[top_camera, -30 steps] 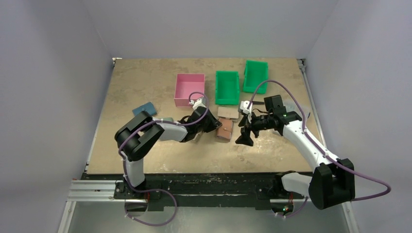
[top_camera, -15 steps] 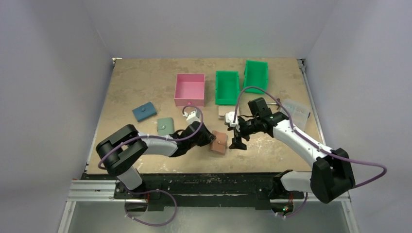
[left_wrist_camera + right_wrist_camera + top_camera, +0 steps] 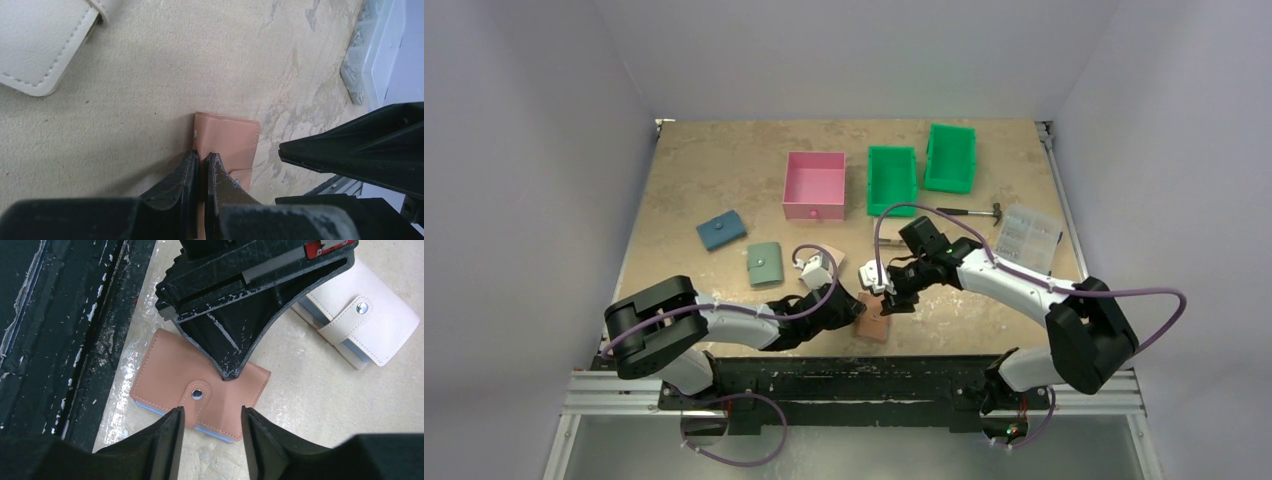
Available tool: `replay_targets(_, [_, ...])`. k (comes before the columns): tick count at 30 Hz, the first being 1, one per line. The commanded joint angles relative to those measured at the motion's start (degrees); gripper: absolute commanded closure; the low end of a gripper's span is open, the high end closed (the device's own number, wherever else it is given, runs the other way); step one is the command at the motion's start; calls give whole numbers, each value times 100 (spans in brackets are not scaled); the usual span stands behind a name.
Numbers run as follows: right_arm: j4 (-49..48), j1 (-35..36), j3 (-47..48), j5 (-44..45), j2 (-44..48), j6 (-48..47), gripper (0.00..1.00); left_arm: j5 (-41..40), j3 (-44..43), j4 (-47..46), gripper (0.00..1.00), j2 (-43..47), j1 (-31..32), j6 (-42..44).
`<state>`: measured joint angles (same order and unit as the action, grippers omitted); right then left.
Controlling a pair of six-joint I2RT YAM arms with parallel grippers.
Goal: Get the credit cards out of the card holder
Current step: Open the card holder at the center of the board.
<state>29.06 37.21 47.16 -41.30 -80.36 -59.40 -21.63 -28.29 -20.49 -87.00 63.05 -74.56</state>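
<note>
The card holder is a terracotta wallet lying flat and snapped shut near the table's front edge, its light blue lining showing along one side in the right wrist view. No credit cards show; they are hidden. My left gripper is shut, and its tips pinch the holder's edge. My right gripper is open just above the holder, its fingers on either side of the snap flap.
A beige snap wallet lies just beyond the holder. The black front rail runs right beside the holder. Further back are a sage green wallet, a blue wallet, a pink box, two green bins, a hammer and a clear box.
My left gripper has dragged the card holder toward the table's front edge. My right gripper has followed it left and nearer and now hangs over it.
</note>
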Motion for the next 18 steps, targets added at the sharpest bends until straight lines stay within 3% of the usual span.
replay_targets(1, [-140,141,-69,139,-10,-39,50,-506,216,355,100,-10,73,-279])
replay_targets(6, [-190,242,2,356,-208,192,54,-710,435,81,100,120,163,-517])
replay_targets(18, [-436,557,123,585,-402,663,51,-799,653,-604,100,200,239,-676])
